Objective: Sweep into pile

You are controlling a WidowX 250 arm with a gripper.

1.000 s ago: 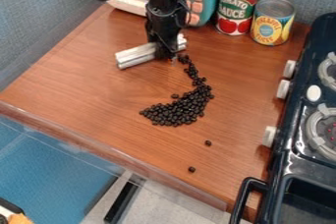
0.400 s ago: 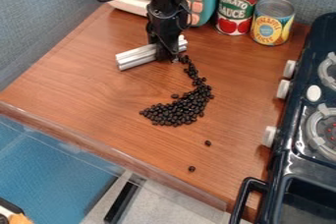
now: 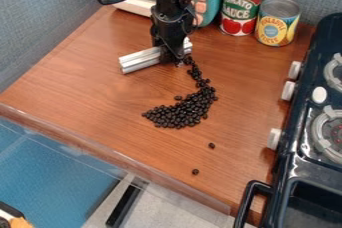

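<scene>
While you face the wooden counter (image 3: 87,77), your gripper (image 3: 172,62) is clamped on a white ribbed bar (image 3: 139,61) | dark beans (image 3: 180,114) lie below in a curved band, thin tail just beside your gripper; two stray beans (image 3: 212,145) sit apart, nearer the counter's front edge

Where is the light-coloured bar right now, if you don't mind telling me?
In the camera view, the bar is upper left of centre, at the hand, just left of the beans' thin upper tail.

It's a toy kitchen (stove (image 3: 299,154), food cans (image 3: 241,6))
</scene>
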